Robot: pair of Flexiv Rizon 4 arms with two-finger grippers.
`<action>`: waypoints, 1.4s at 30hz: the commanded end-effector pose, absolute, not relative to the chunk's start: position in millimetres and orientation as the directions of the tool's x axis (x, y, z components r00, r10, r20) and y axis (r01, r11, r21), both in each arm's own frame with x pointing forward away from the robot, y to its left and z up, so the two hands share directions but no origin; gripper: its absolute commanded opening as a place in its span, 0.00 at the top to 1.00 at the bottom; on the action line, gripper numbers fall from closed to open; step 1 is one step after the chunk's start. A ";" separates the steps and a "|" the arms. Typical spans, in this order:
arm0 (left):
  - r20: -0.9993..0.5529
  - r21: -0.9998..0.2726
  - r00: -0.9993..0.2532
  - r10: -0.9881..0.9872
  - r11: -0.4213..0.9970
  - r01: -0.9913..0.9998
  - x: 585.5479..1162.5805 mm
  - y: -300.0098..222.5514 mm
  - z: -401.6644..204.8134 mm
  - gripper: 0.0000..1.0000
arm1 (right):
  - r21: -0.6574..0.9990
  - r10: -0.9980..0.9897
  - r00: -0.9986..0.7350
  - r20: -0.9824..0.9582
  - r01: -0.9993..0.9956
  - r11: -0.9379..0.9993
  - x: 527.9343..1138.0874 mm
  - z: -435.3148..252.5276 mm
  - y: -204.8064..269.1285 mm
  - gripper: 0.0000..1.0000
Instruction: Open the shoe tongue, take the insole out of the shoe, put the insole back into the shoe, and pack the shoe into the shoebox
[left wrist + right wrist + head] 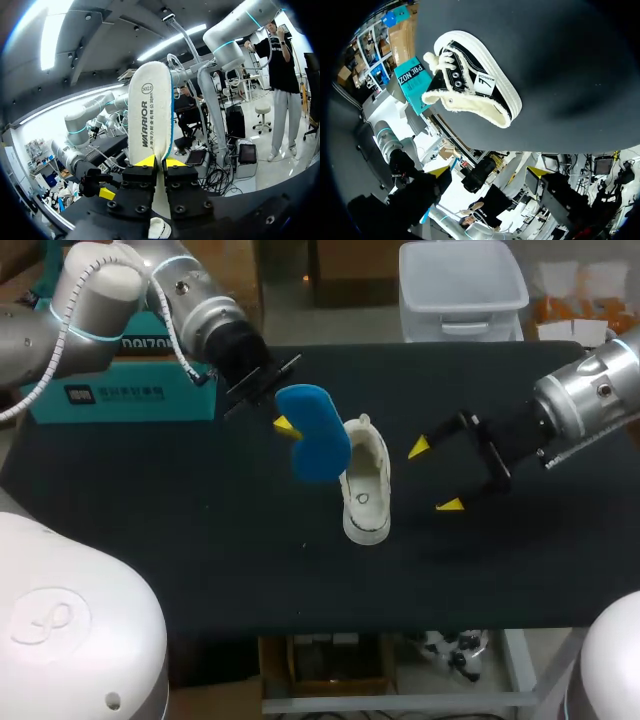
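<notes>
My left gripper (285,426) is shut on the blue insole (316,438), holding it above the table just left of the shoe (365,488). In the left wrist view the insole (149,117) stands up from between the yellow tips of the left gripper (159,161), its white underside facing the camera. The shoe (470,80) is a black sneaker with a white sole and cream lining, lying mid-table with its opening up. My right gripper (435,476) hovers open to the right of the shoe, nothing between its fingers; the same right gripper (489,173) shows a short way off the shoe.
A teal shoebox (120,392) sits at the table's back left, behind my left arm; this shoebox (414,82) also shows beyond the shoe. The dark tabletop (200,540) spreads in front of the shoe.
</notes>
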State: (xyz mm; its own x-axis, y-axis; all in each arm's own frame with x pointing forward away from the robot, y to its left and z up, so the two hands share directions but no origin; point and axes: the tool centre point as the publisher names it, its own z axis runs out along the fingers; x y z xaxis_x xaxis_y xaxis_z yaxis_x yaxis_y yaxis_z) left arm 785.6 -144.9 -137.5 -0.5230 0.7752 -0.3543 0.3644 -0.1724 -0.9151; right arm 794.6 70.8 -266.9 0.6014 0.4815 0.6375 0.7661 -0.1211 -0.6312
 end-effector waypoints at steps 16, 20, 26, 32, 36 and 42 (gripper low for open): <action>-0.363 -0.928 -0.521 0.772 -0.252 0.273 779.4 -157.5 -129.6 1.00 | -0.851 0.341 0.826 0.449 0.512 -0.117 784.2 -266.4 77.6 0.00; -0.362 -0.931 -0.531 0.766 -0.264 0.253 781.0 -159.2 -131.4 1.00 | -0.877 0.322 0.854 0.407 0.464 -0.122 779.4 -264.3 79.2 0.00; -0.387 -0.921 -0.529 0.756 -0.292 0.258 781.6 -159.5 -136.0 1.00 | -0.893 0.313 0.874 0.373 0.429 -0.133 776.3 -259.4 82.0 0.00; -0.442 -0.892 -0.485 0.754 -0.310 0.331 771.7 -161.9 -139.5 1.00 | -0.915 0.298 0.895 0.331 0.382 -0.131 775.4 -260.7 86.3 0.00; -0.450 -0.885 -0.467 0.761 -0.308 0.350 768.8 -164.3 -141.6 1.00 | -0.919 0.299 0.900 0.317 0.369 -0.135 777.8 -260.9 89.1 0.00; -0.469 -0.859 -0.432 0.771 -0.284 0.427 760.7 -169.4 -147.2 1.00 | -0.934 0.307 0.909 0.281 0.333 -0.132 779.7 -265.5 94.0 0.00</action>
